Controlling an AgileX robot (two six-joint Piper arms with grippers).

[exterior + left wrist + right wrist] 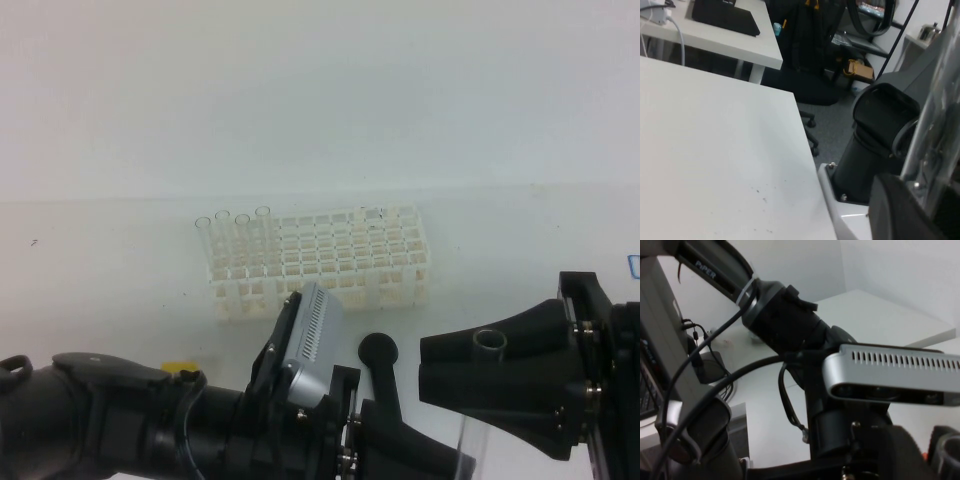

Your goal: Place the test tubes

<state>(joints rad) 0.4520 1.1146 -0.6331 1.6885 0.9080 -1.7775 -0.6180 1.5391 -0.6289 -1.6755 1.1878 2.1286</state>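
Grips a clear, glass-looking test tube upright, rim up, in the clamped right gripper at lower right of the high view. Probably light, stiff, slick and breakable, so best pinched gently on the upper wall. Cannot tell the state of the left gripper, bottom centre, near the white plastic grid rack at frame centre.

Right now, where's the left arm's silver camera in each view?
High: camera at bottom centre, just below the rack; left end effector to its right, right end effector at lower right.
Left wrist: not in it.
Right wrist: camera close in the foreground, mounted on the black left arm.
Shared landmark: the white table.
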